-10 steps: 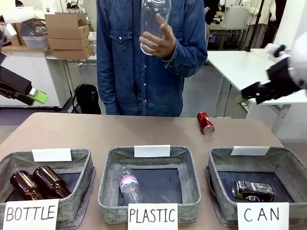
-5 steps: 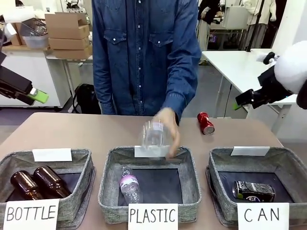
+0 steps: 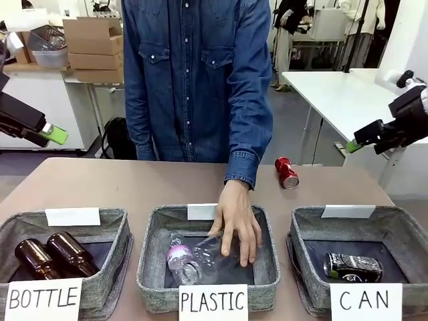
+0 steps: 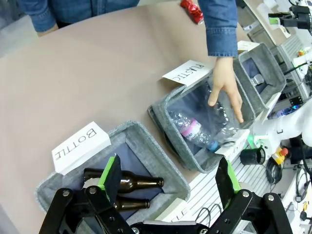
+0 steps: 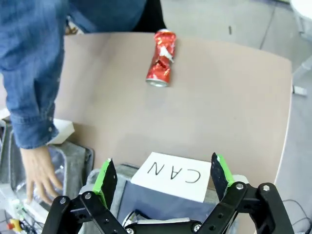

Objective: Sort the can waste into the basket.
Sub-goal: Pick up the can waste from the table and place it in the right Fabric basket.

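I count two cans: the black can (image 3: 353, 266) lying on its side in the CAN basket (image 3: 401, 231), and the red can (image 3: 287, 172), crumpled, on the bare table (image 3: 134, 187) behind that basket, near the far edge. Three baskets in a row; the BOTTLE basket (image 3: 20, 224) holds two brown bottles (image 3: 50, 255), the PLASTIC basket (image 3: 267, 257) two clear bottles (image 3: 190, 257). The person's hand (image 3: 237, 224) is down in the PLASTIC basket on one of them. A second ago that bottle was held up at chest height; half a second ago it was on its way down. My left gripper (image 4: 168, 178) hangs with fingers spread wide, empty, over the BOTTLE basket end. My right gripper (image 5: 163, 178) is spread wide too, empty, above the CAN card (image 5: 175, 174), and it has shifted a little since
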